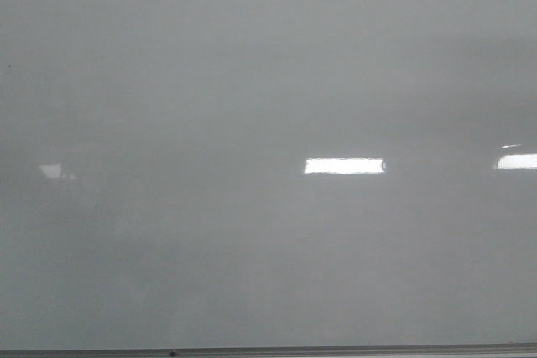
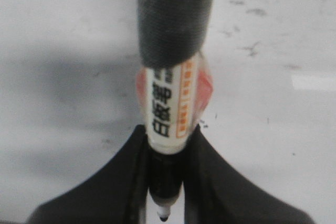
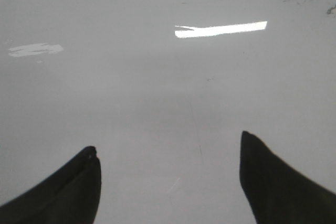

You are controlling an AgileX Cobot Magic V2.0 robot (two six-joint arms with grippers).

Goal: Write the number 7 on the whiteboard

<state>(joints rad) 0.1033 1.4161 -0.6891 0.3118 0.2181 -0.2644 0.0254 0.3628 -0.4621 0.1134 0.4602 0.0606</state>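
Background: light only, as reflections.
Bright white rectangular light reflections (image 1: 344, 165) lie at centre right of the front view; a second (image 1: 517, 161) at the right edge, a fainter patch (image 1: 52, 171) at left.

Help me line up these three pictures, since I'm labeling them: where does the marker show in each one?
Front view: no marker in it, only the whiteboard with no stroke drawn.
Left wrist view: marker at centre, clamped in the left tool.
Right wrist view: no marker; the right tool is open and empty.
Shared landmark: the glossy whiteboard surface behind everything.
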